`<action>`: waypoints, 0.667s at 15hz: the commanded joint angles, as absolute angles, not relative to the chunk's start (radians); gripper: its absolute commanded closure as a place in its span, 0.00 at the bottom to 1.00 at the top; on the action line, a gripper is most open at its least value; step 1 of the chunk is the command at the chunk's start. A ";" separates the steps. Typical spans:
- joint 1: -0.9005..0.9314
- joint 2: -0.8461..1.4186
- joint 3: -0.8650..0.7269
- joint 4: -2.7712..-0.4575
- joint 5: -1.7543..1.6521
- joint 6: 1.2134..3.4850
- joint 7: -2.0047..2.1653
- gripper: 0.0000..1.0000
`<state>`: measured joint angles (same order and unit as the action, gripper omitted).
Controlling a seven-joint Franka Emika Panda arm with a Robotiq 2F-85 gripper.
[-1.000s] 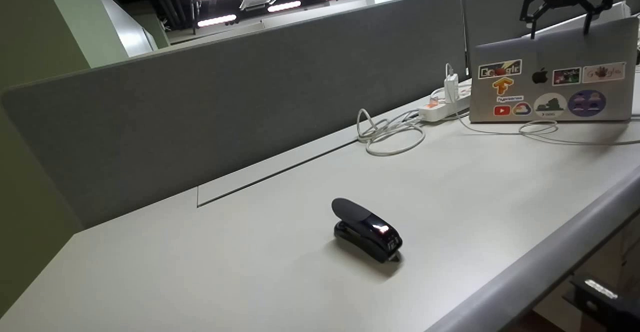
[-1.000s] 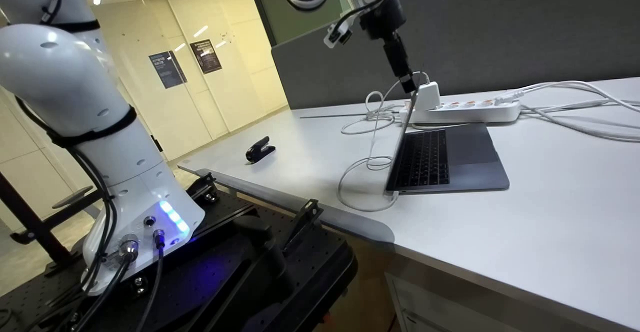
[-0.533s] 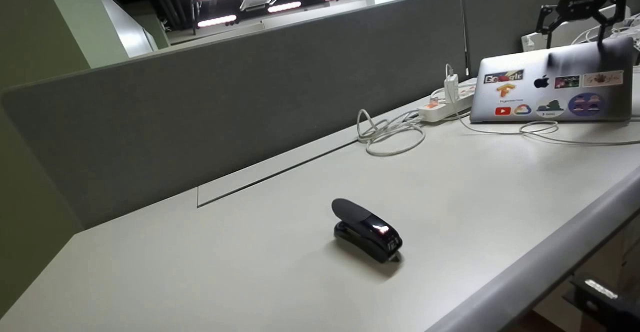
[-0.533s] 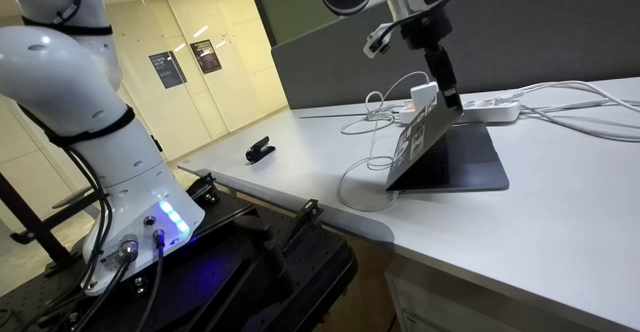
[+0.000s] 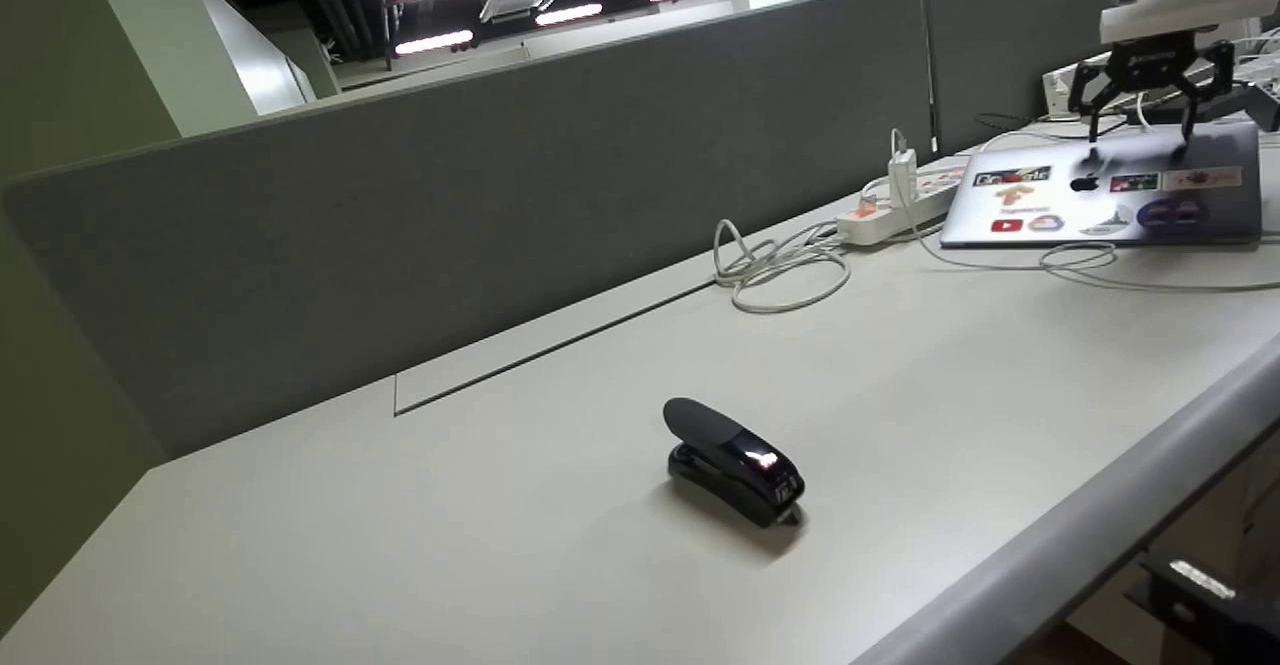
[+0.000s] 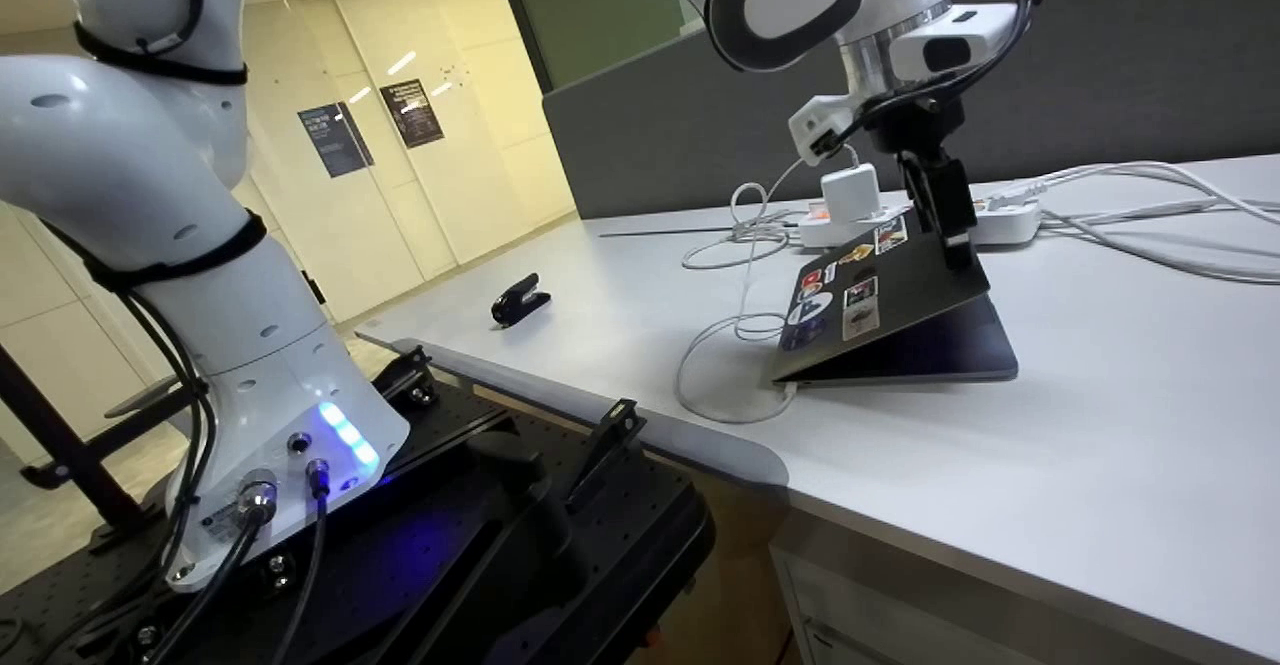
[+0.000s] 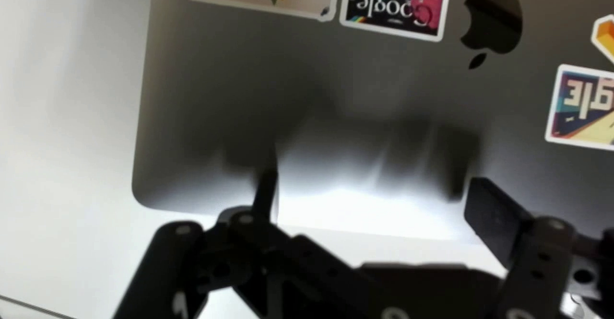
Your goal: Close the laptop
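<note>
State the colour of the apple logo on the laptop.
Black; the apple logo shows best in the wrist view.

Laptop on desk, lid tilted over its base — gripper at lid's free edge. In an exterior view: stapler left and nearer the camera, power strip just left of laptop, adapter on the strip, cable coil left of that. Partition behind — along desk's back edge.

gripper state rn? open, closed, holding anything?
Gripper: open, holding nothing; at the free edge of the part-closed laptop lid, contact hard to confirm.
</note>
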<state>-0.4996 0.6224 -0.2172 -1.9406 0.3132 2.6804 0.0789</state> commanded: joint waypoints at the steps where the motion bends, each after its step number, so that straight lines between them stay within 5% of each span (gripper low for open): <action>1: -0.541 0.684 -0.184 -1.846 0.337 2.631 0.042 0.00; 10: -0.571 0.714 -0.146 -1.813 0.344 2.625 -0.013 0.00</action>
<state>-0.5750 0.7121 -0.1423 -1.8170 0.3415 2.6284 -0.0123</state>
